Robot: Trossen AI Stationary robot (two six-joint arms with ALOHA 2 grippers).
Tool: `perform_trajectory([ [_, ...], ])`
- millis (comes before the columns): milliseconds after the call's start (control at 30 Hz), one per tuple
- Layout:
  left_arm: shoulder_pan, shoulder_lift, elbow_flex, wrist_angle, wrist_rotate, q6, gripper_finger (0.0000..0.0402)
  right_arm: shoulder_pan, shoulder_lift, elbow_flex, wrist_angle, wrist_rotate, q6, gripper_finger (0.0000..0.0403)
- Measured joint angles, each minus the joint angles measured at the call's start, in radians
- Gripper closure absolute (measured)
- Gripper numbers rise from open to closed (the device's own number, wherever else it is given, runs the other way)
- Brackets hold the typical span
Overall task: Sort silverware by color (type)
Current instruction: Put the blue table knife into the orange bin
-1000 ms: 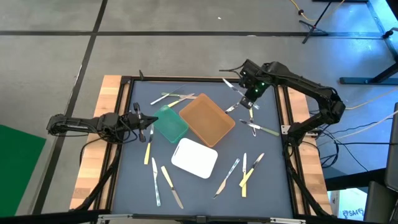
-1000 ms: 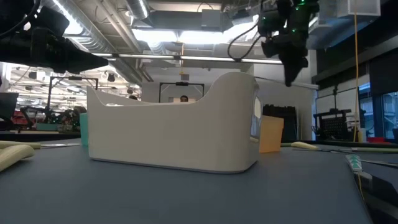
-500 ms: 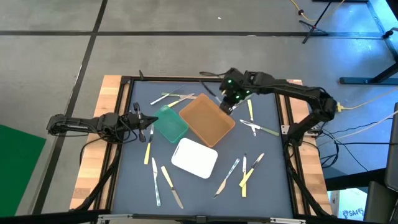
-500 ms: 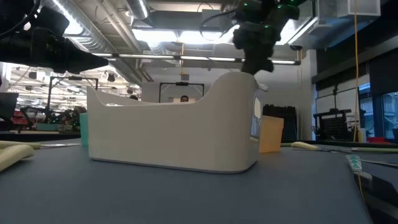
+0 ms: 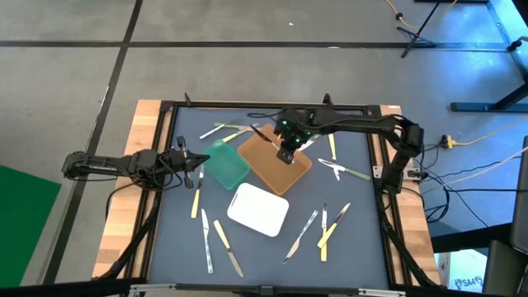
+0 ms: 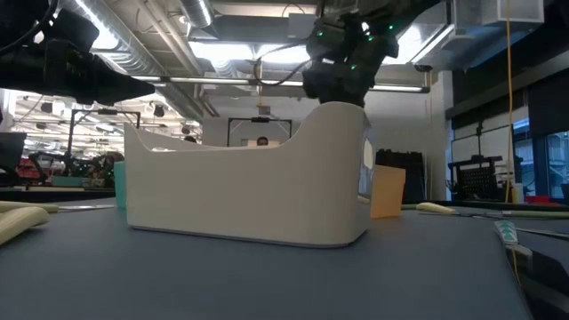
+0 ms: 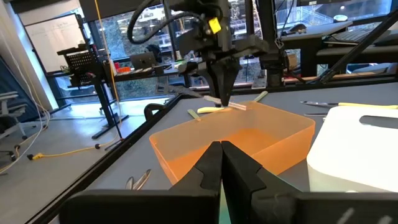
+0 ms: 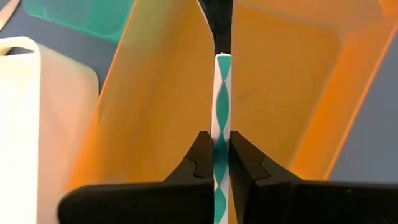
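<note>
I see the brown tray (image 5: 276,162) mid-table, my right gripper (image 5: 286,152) hanging above it, pinching a green-and-white patterned utensil handle (image 8: 222,118). My left gripper (image 7: 221,163) waits pressed together at the table's left edge beside the green tray (image 5: 225,164); other silverware (image 5: 323,227) lies scattered around.

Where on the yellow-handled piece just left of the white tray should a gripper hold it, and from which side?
Hold the yellow-handled piece at mid-handle, coming straight down from above with the jaws across its narrow width. It lies flat, long and thin, with bare mat along both sides, and it is apart from the white tray. The left gripper, shut now, is nearest.
</note>
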Motion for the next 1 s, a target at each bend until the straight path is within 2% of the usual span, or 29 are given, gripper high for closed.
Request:
perform_trajectory([
  [633,0.0,0.0,0.0,0.0,0.0,0.0,0.04,0.001,0.096,0.0,-0.017,-0.044,-0.009,0.0395],
  [1000,0.0,0.0,0.0,0.0,0.0,0.0,0.04,0.011,0.109,0.0,-0.092,-0.02,-0.112,0.0395],
])
